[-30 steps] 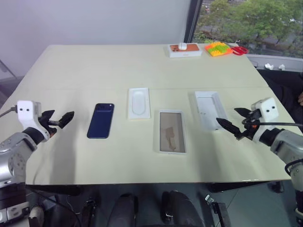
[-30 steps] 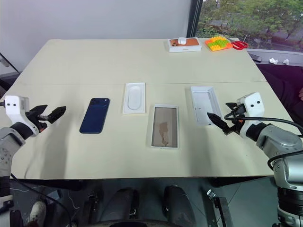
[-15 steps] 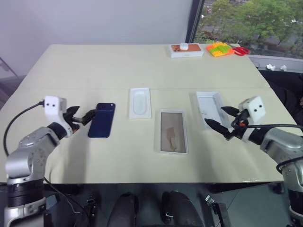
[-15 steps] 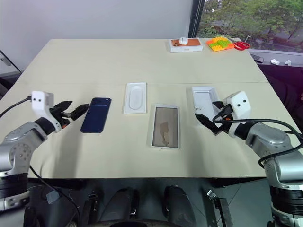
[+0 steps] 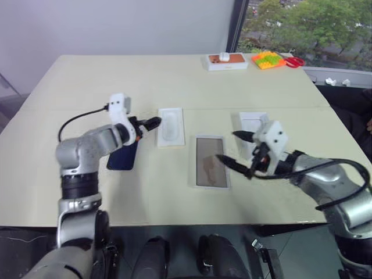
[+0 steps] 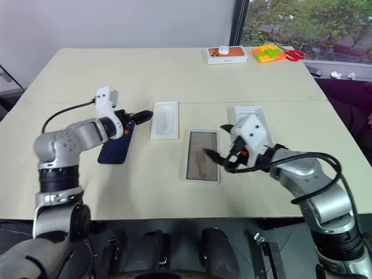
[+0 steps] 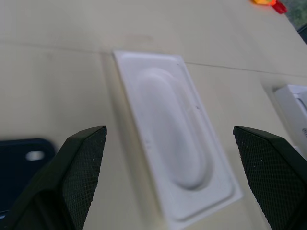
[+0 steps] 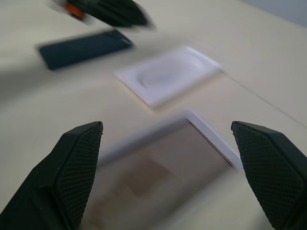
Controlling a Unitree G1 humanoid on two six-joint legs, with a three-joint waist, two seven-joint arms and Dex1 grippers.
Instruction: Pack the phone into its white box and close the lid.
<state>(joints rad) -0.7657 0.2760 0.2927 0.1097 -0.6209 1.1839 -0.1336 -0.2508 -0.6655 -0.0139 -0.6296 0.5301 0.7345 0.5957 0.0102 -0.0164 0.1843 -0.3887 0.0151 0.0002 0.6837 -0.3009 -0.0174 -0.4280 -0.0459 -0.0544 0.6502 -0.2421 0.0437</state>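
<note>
**Both pincers spread wide above the table, nothing held**

The left gripper (image 5: 150,124) hangs with its 2 black fingers apart and empty. The phone (image 5: 122,154) lies flat on the table (image 5: 87,81) just below and behind its fingers, partly hidden by the left arm. Just ahead of its fingertips lies the thin white insert (image 5: 171,126) with an oval recess, untouched.

The white box (image 5: 210,170) sits open and empty, with a brownish mark on its greyish floor. The right gripper (image 5: 233,148) hovers over the box's right edge, its 2 fingers spread wide, gripping nothing. Behind this gripper lies the lid (image 5: 252,121), partly covered by it.

Well beyond both pincers, at the far edge, stand a small white box with an orange top (image 5: 226,61), an orange and green block (image 5: 267,59) and red scissors (image 5: 295,61).
</note>
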